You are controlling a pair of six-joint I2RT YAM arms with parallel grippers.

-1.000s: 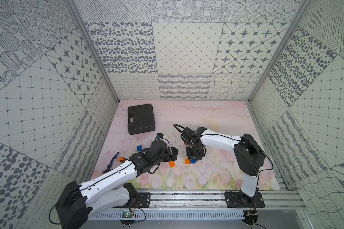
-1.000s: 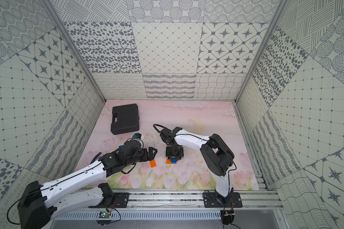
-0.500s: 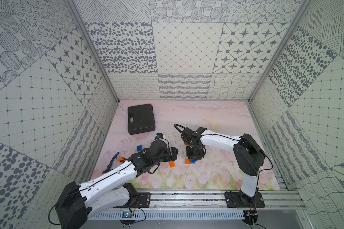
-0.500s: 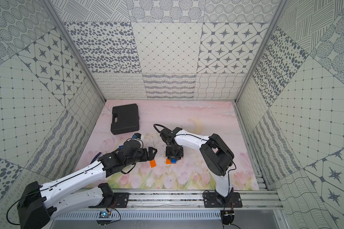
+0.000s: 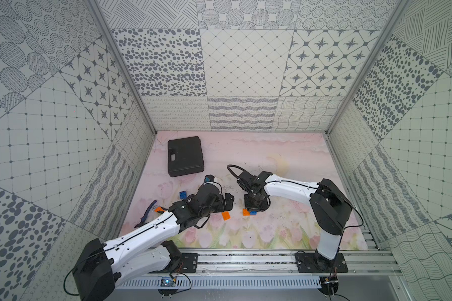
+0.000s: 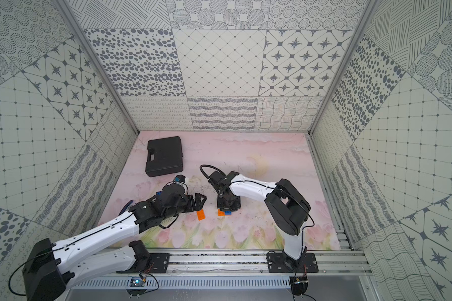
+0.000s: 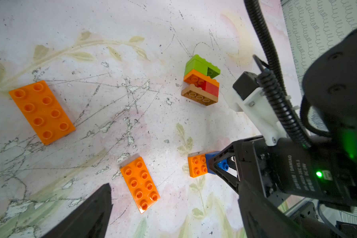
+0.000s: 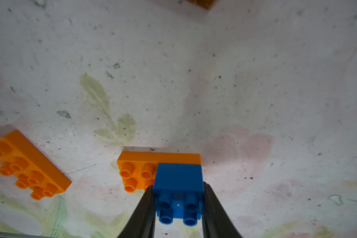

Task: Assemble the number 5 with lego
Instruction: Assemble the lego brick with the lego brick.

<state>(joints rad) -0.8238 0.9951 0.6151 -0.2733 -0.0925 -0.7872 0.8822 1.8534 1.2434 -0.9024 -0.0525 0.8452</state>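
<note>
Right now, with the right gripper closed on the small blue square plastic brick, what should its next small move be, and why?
Probably open the right gripper: the blue square plastic brick it clamps appears seated on one end of the orange oblong studded brick, leaving four orange studs bare.

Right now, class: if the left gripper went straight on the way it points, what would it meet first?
Probably the right gripper: in the left wrist view it sits just ahead of the open left gripper. Depth is unclear, so contact is not certain.
</note>
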